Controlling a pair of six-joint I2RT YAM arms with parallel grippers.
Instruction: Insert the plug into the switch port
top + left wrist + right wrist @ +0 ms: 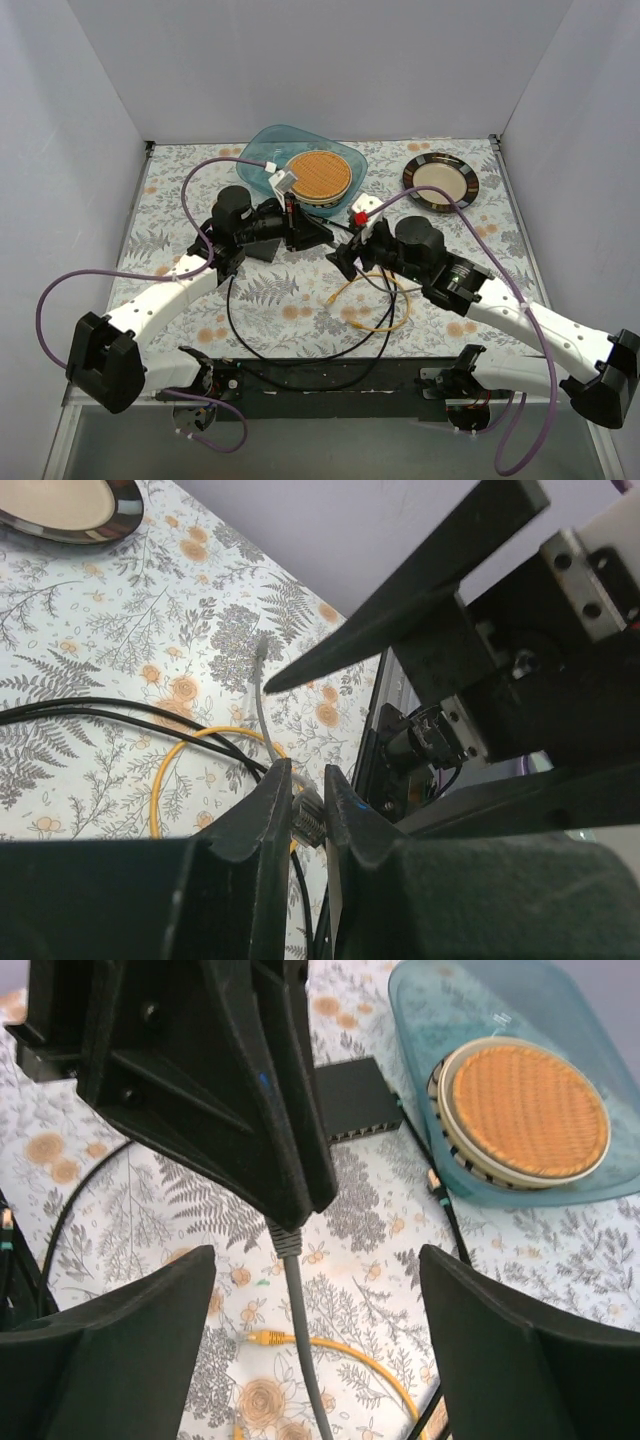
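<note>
My left gripper [308,780] is shut on the plug [308,818], a clear connector on a grey cable [300,1340]. In the right wrist view, the left gripper's black fingers [250,1110] hang over the table, and the grey cable drops out of their tip. The switch [352,1100], a flat black box with its row of sockets facing this way, lies just behind them beside the blue tray. My right gripper [315,1260] stands open, with the grey cable in the gap touching neither finger. In the top view the left gripper [318,237] and right gripper [345,258] meet at mid-table.
A blue tray [300,160] holding a round woven dish [318,177] sits at the back. A dark-rimmed plate [441,182] is at the back right. A yellow cable [375,300] and black cables [300,350] lie looped on the floral cloth in front of the grippers.
</note>
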